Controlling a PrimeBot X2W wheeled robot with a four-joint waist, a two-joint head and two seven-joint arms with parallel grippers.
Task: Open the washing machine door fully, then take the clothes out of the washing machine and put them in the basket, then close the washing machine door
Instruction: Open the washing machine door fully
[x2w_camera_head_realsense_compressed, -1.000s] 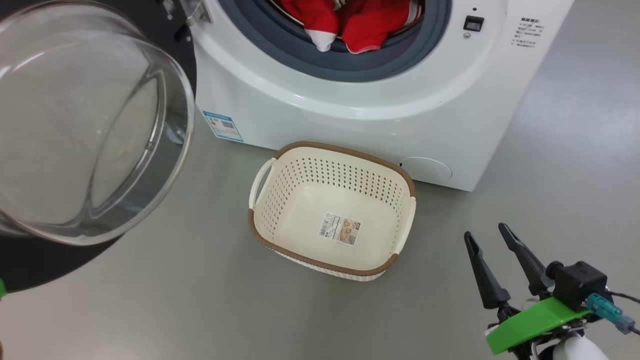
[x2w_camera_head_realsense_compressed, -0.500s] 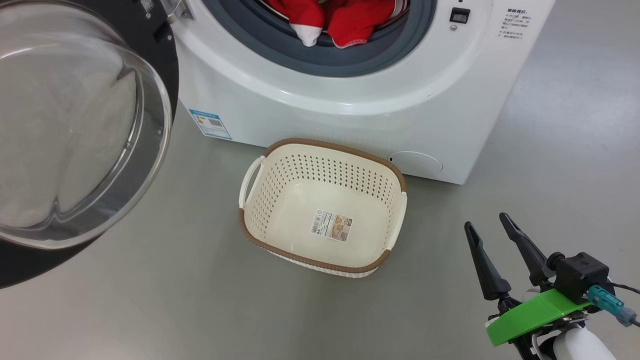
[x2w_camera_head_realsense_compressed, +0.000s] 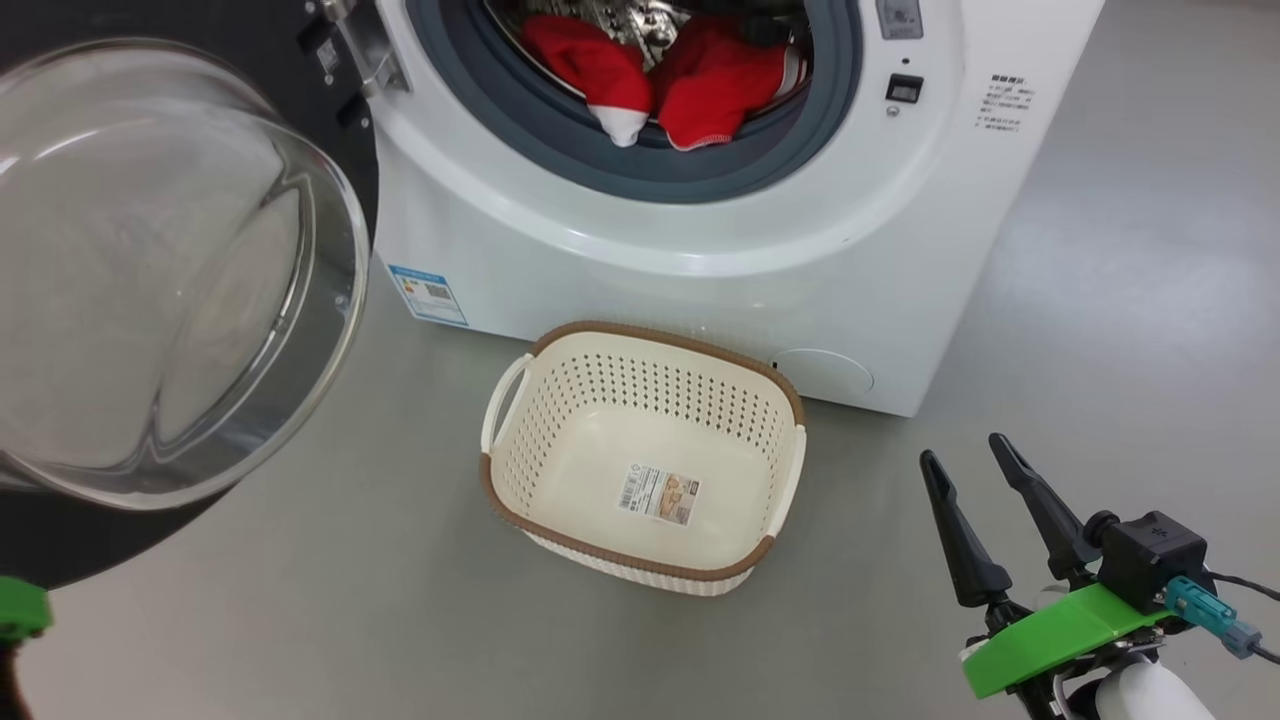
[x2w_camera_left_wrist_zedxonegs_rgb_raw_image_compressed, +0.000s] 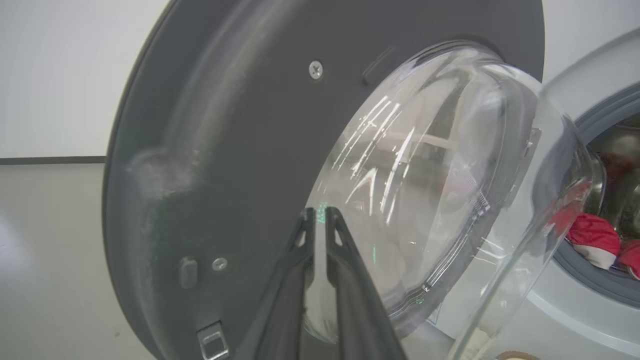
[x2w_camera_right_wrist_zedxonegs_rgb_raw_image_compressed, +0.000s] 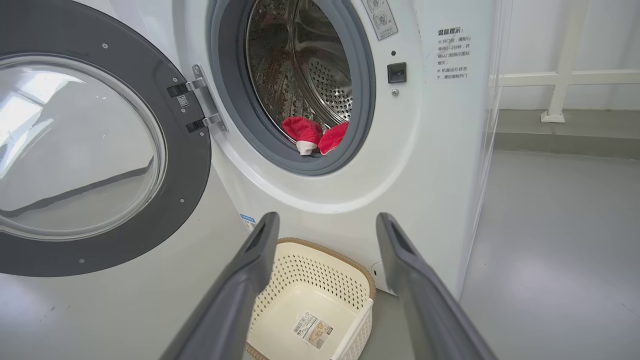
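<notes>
The washing machine (x2w_camera_head_realsense_compressed: 700, 270) stands with the washing machine door (x2w_camera_head_realsense_compressed: 170, 270) swung open to the left, its glass bowl bulging toward me. Red clothes (x2w_camera_head_realsense_compressed: 700, 90) with white trim lie at the drum's front lip, over the grey gasket. The cream basket (x2w_camera_head_realsense_compressed: 560, 430) sits on the floor before the machine, holding nothing but its label. My right gripper (x2w_camera_head_realsense_compressed: 962, 452) hovers open, low at the right of the basket, holding nothing. In the left wrist view my left gripper (x2w_camera_left_wrist_zedxonegs_rgb_raw_image_compressed: 319, 212) points at the door's (x2w_camera_left_wrist_zedxonegs_rgb_raw_image_compressed: 225, 125) inner face, fingers together with just a thin slit, holding nothing.
Grey floor (x2w_camera_head_realsense_compressed: 1100, 330) runs around the machine and basket. A green part of my left arm (x2w_camera_head_realsense_compressed: 20, 610) peeks in at the lower left, below the door. In the right wrist view a white rail (x2w_camera_right_wrist_zedxonegs_rgb_raw_image_compressed: 560, 80) stands by the wall behind the machine (x2w_camera_right_wrist_zedxonegs_rgb_raw_image_compressed: 425, 150).
The head camera has moved, so more of the drum and clothes shows now. A green part of my left arm has come into the lower left corner. The right gripper stays open.
</notes>
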